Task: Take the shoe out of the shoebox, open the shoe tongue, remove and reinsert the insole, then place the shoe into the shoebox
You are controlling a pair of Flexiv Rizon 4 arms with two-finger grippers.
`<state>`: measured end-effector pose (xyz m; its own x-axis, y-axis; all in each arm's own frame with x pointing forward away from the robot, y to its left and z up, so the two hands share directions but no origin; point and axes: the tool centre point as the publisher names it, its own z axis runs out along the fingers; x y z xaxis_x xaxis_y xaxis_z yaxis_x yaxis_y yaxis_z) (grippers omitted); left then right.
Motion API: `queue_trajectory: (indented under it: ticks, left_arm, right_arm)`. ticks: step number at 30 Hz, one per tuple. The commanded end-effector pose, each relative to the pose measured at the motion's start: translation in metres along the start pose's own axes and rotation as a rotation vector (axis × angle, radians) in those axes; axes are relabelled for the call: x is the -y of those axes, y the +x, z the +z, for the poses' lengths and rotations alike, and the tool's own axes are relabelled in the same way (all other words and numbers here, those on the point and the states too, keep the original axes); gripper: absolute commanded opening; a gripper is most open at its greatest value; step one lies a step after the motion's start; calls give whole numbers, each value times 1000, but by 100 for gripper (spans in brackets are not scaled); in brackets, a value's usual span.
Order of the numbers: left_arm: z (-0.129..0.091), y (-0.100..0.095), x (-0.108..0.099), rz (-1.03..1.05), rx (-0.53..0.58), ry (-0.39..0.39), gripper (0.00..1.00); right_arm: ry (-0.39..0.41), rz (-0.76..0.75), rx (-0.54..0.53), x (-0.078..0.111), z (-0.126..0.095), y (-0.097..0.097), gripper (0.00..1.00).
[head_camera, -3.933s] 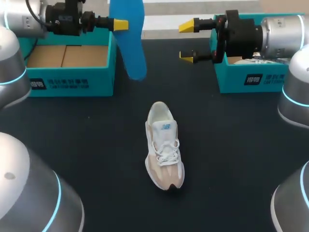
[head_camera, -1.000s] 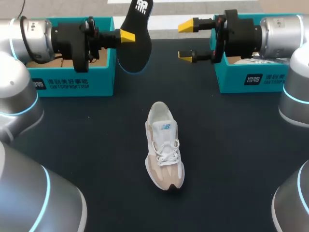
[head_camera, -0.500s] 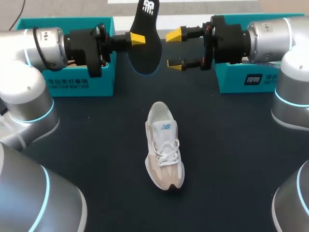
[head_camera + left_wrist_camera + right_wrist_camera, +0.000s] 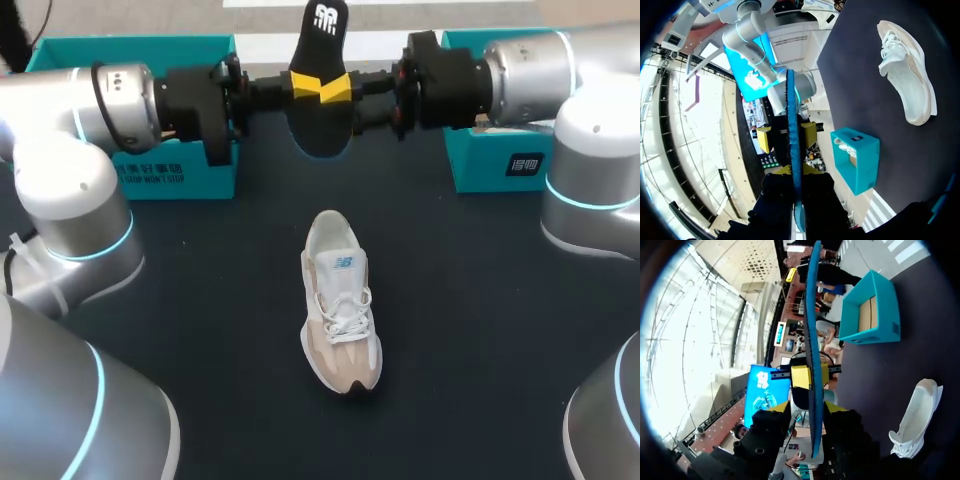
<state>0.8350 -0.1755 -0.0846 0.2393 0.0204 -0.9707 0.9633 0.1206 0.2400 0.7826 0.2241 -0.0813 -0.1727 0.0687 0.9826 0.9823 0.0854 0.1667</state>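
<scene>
dark table (image 4: 200, 300) beneath insole (image 4: 322, 125), tight in left tool (image 4: 796, 171), right tool (image 4: 807, 408) agape around it

- Table (image 4: 180, 300): dark matte top, with pale floor beyond its back edge.
- Teal box (image 4: 490, 170): open-topped, at the table's back right, with something white lying inside.

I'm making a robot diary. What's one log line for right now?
left gripper: shut on black blue-backed insole, held about flat | right gripper: open, straddling it | white-and-beige laced sneaker: on black table
</scene>
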Motion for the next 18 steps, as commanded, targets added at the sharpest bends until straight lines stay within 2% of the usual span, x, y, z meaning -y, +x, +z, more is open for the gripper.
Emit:
queue_trajectory:
  ticks: [1,5,10,13,18]
  left_arm:
    - [3,2,4,3,7,-10,0]
    - [-1,2,3,6,4,-21,0]
    - [-5,1,1,12,0,-30,0]
    - [-6,0,1,15,0,-32,0]
    - [-4,-5,5,13,22,1,0]
  right_arm:
    - [11,3,5,-5,7,-1,22]
    - [16,8,8,-2,7,-3,15]
    - [15,16,12,0,4,-3,11]
    - [14,18,16,0,3,-5,0]
    - [5,21,13,0,4,-7,0]
